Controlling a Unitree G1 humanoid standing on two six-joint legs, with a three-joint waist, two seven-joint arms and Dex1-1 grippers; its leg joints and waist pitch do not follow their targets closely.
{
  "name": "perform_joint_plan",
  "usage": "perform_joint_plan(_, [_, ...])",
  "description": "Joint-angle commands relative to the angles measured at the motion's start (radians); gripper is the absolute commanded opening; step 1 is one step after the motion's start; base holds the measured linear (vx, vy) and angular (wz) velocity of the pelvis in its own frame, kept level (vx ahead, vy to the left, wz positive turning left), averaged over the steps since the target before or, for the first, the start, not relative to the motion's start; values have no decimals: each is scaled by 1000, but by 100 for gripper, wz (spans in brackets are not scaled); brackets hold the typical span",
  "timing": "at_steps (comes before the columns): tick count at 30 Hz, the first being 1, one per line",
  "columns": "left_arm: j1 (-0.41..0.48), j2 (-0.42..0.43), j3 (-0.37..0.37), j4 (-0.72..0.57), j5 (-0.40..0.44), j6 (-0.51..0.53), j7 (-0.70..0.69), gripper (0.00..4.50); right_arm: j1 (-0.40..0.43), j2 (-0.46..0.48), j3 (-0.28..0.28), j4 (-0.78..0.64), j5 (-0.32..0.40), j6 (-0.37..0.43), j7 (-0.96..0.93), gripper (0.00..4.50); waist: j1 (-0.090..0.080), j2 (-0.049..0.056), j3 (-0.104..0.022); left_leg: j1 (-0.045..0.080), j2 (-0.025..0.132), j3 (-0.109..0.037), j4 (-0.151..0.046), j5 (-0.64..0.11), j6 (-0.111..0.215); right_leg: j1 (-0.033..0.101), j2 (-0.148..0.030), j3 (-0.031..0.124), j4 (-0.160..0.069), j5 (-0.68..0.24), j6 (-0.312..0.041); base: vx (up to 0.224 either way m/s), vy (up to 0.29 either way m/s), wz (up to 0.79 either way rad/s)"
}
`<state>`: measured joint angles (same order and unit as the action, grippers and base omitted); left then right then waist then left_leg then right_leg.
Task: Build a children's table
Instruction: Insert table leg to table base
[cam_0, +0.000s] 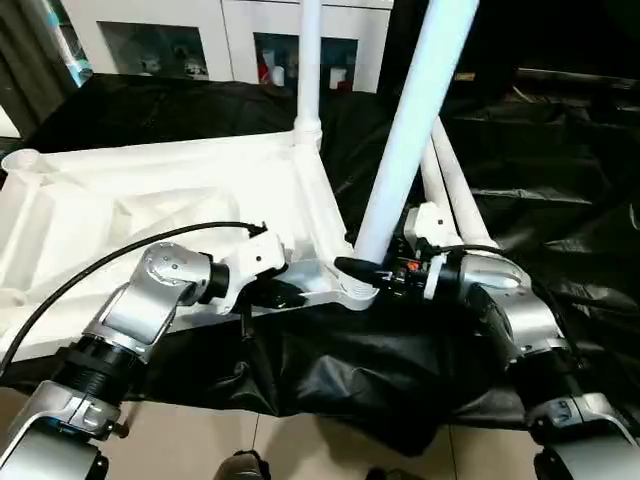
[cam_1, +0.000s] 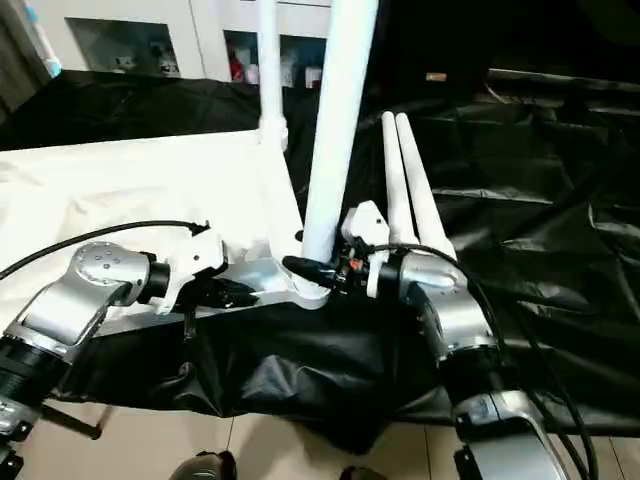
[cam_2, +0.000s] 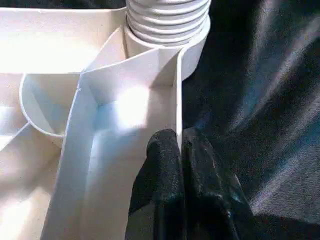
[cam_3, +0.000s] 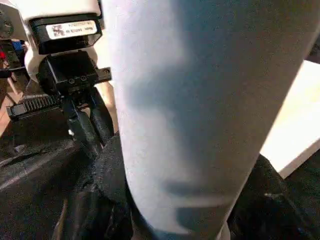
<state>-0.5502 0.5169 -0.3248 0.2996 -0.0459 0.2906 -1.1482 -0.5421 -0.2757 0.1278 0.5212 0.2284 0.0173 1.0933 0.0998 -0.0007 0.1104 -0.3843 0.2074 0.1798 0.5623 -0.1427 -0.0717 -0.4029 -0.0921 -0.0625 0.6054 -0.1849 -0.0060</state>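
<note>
Black-draped work table (cam_0: 560, 180) w/ a white glass-door cabinet (cam_0: 200, 40) behind is carrying the job. Right gripper (cam_0: 368, 272) is nearly shut right beside the base of a white leg (cam_0: 410, 130), which is standing in the near corner socket (cam_0: 352, 292) of the upturned tabletop (cam_0: 150, 200), long axis rising and tilting slightly right. Left gripper (cam_2: 179, 150) is pinching the thin rim wall just beside that socket, fingers nearly shut. One leg (cam_0: 309, 60) is already standing upright at the far corner; two spare legs (cam_1: 410, 180) are lying just beyond the right wrist. Table's front edge is running close below both wrists; open room is lying to the right.
</note>
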Motion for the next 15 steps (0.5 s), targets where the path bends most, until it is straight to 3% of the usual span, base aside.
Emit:
perform_joint_plan(1, [-22,9,20,9,6,-10,17,0,52,-7,60,84,-64,33,3,192,-1,11,-88,20,19,-1,-56,-215,33,49,-43,38,-51,-81,-274,0,0,0])
perform_joint_plan(5, [-29,-1,25,8,7,13,37,0,19,21,34,150,-97,19,-132,192,-4,13,-84,20,18,-2,-59,-252,13,45,-45,39,-55,-145,-264,0,0,0])
perform_joint_plan(7, [-34,-9,31,10,8,33,57,0,6,36,21,181,-111,23,-206,192,-8,12,-78,25,17,-4,-65,-314,-8,41,-45,39,-65,-238,-245,0,0,0])
perform_joint_plan(11, [-53,-40,45,25,30,85,142,0,-30,96,-20,274,-129,65,-423,192,-22,11,-67,26,15,-14,-75,-412,-50,35,-50,37,-84,-446,-181,-28,0,-4])
perform_joint_plan(13, [-74,-90,59,41,59,161,257,0,-67,164,-50,376,-133,91,-619,192,-22,13,-63,33,14,-18,-75,-455,-57,27,-53,36,-94,-515,-153,-57,-1,-9])
perform_joint_plan(15, [-83,-121,65,49,67,198,311,0,-87,196,-61,426,-132,94,-702,192,-27,16,-56,40,11,-25,-75,-509,-71,22,-55,28,-105,-601,-130,-57,0,-9])
